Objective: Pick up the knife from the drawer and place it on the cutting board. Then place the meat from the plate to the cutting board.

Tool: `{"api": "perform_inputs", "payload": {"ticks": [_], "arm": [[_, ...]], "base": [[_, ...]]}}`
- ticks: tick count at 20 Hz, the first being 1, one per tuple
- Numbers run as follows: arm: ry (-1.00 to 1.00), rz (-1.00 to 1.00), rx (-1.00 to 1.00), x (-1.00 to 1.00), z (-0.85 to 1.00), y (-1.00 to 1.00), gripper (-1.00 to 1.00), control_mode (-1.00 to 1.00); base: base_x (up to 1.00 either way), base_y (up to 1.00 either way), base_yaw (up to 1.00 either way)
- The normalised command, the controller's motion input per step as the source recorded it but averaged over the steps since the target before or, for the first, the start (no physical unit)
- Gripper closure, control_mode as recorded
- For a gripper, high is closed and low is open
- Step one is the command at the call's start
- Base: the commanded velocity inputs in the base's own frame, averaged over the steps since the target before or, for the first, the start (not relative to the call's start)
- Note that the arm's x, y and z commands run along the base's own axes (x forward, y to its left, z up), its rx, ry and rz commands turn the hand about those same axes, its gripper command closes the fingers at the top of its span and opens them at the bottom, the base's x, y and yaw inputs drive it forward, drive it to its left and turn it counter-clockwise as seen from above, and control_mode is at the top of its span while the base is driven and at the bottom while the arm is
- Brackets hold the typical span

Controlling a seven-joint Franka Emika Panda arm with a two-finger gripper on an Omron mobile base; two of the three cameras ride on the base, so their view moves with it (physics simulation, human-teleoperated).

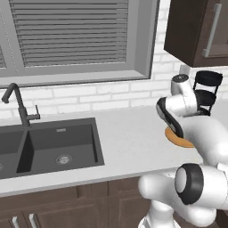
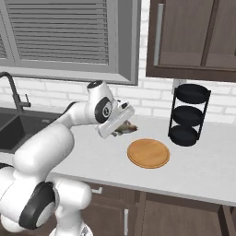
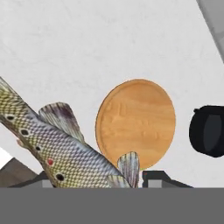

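Right base view, counter point(image 2: 203, 166): pale grey, white brick wall behind, window above sink point(image 2: 14, 131).
Plate point(image 2: 148, 153): bare, on counter, just beside black rack point(image 2: 189, 115).
Gripper point(image 2: 120, 128): raised near plate, jaws clamped on meat point(image 3: 52, 148).
Rack tiers: contents not discernible.

We see a glossy white arm point(image 2: 46, 143) built of rounded, bulbous segments. Dark grey-black rings mark its joints, and a round dark cap sits on the wrist point(image 2: 102, 109). The end effector point(image 2: 120, 123) is white and blocky.
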Motion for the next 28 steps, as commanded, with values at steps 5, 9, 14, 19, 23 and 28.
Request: {"api": "perform_inputs", "payload": {"ticks": [5, 9, 14, 19, 23, 28], "arm": [[-0.03, 0.01, 0.0, -0.62, 0.37, 0.04, 1.0, -1.0], [0.0, 0.0, 0.0, 0.0, 0.0, 0.0, 1.0, 1.0], [0.0, 0.0, 0.0, 0.0, 0.0, 0.0, 1.0, 1.0], [0.0, 0.0, 0.0, 0.0, 0.0, 0.0, 1.0, 1.0], [0.0, 0.0, 0.0, 0.0, 0.0, 0.0, 1.0, 1.0], [0.0, 0.0, 0.0, 0.0, 0.0, 0.0, 1.0, 1.0]], "base": [[0.0, 0.0, 0.0], [-0.5, 0.91, 0.1], [-0.03, 1.0, 0.02], [0.0, 1.0, 0.0], [0.0, 1.0, 0.0], [0.0, 1.0, 0.0]]}}
